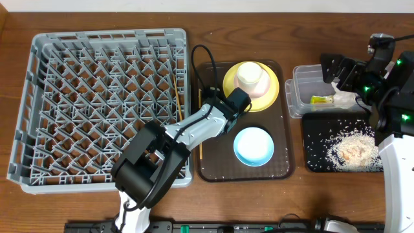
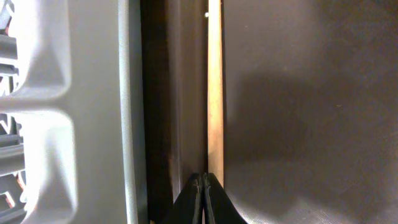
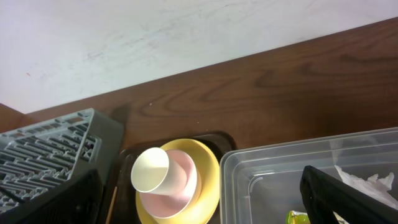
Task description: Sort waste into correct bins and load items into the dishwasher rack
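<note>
The left tool [image 2: 203, 193], tips pressed together, sits partway along the wooden chopstick [image 2: 215, 93], which runs lengthwise straight up the frame.

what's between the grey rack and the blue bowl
A wooden chopstick along the brown tray's edge by the rack, partly under the left arm; the overhead view shows it.

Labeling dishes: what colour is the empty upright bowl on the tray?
Light blue; the bowl shows best in the overhead view.

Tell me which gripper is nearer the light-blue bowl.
Left. The left gripper sits at the left edge of the brown tray, left of the light-blue bowl; the right gripper is over the clear tub, farther right.
</note>
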Motion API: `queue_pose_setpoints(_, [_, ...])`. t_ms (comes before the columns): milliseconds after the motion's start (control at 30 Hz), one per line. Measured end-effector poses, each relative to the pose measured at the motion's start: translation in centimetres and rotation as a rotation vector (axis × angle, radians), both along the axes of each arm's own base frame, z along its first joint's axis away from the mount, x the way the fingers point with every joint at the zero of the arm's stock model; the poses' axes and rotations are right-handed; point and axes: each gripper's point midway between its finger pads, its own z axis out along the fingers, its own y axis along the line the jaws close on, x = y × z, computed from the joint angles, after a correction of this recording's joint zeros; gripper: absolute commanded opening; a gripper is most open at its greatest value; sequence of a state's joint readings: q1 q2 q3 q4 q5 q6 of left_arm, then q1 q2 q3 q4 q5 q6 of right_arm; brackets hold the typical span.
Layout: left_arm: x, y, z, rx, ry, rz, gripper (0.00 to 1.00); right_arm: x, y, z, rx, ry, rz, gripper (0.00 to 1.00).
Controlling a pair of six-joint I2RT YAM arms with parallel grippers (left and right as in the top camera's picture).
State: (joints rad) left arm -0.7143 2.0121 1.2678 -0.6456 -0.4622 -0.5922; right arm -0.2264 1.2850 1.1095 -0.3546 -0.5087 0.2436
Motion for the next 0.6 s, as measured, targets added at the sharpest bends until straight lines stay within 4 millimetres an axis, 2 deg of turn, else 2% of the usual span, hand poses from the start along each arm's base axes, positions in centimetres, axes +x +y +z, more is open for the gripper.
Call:
queue_pose_setpoints(400, [-0.42,-0.82,-0.16,-0.058,0.03,-0.001,0.06,0.0,0.0,0.0,0.0,0.0,0.0,0.99])
queue_pose_setpoints(600, [-0.34,-0.95,0.37,-0.063,0.026,-0.017,0.06,0.0,0.0,0.0,0.0,0.0,0.0,0.99])
